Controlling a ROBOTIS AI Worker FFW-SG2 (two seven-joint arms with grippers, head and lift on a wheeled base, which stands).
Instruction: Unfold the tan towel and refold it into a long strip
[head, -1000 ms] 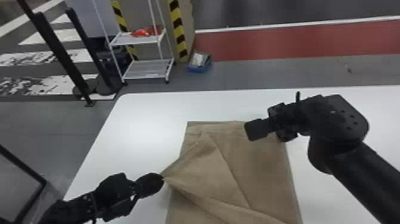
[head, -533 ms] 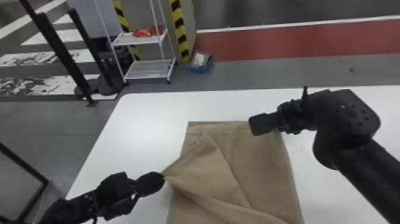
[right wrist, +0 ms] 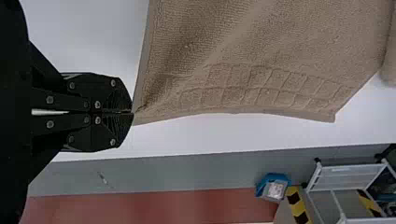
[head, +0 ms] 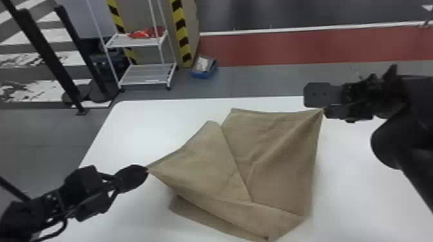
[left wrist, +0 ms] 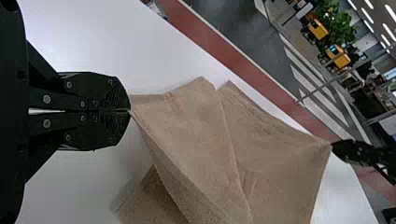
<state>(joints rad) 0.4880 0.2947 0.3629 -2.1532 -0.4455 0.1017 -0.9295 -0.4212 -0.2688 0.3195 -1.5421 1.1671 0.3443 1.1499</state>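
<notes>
On the table (head: 360,196), middle of your head view: the tan towel (head: 280,161) is partly opened, its left part lapped over in a slanting flap.
Weight: expect it to be light; your load should come mostly from cloth dragging on the table.
Feel: soft and limp, with a nubbly pile that should grip well. You can't push it into shape, so pull it instead. It shouldn't break, though a hard tug could skew it.
Where to take hold: corners and hemmed edges are your best bets, shallow and with one layer only. Pinch deeper and you may pick up the ply beneath.
Left gripper (left wrist: 130,111): fingers pressed together on the corner at about 9 o'clock from the towel's middle. From these fingertips, the cloth spreads toward 3 and 4 o'clock.
Right gripper (right wrist: 132,112): fingers pinching the far corner, between 1 and 2 o'clock. From there the towel runs off toward 7 and 8 o'clock, with creases fanning out of the pinch.
Loose parts: one free corner sits near 11 or 12 o'clock; an under layer peeks out around 7 o'clock, below the raised left edge. Watch that layer, as it could bunch when you spread the towel.
</notes>
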